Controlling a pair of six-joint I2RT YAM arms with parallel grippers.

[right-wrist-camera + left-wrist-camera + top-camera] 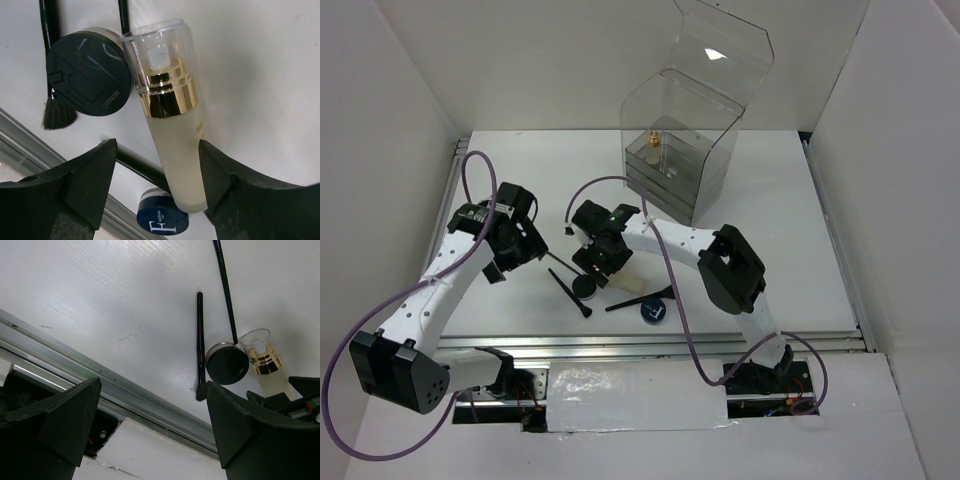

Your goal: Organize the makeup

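The cream tube (175, 135), with gold collar and clear cap, lies flat on the white table between the fingers of my right gripper (156, 150). The gripper is open: its right finger is at the tube's side and its left finger stands off it. A round dark jar (87, 72) and a black brush (52, 112) lie beside the cap, and a blue-lidded jar (162, 222) lies past the tube's base. From above, the right gripper (603, 262) covers only the cap end of the tube (628, 282). My left gripper (525, 250) hangs open and empty to the left, seeing the brush (200, 340), jar (227, 363) and a thinner brush (225, 290).
The clear acrylic box (685, 150) with drawers stands at the back with its lid raised, and a small gold lipstick (654, 140) stands in its top. An aluminium rail (670, 345) runs along the near table edge. White walls close in both sides.
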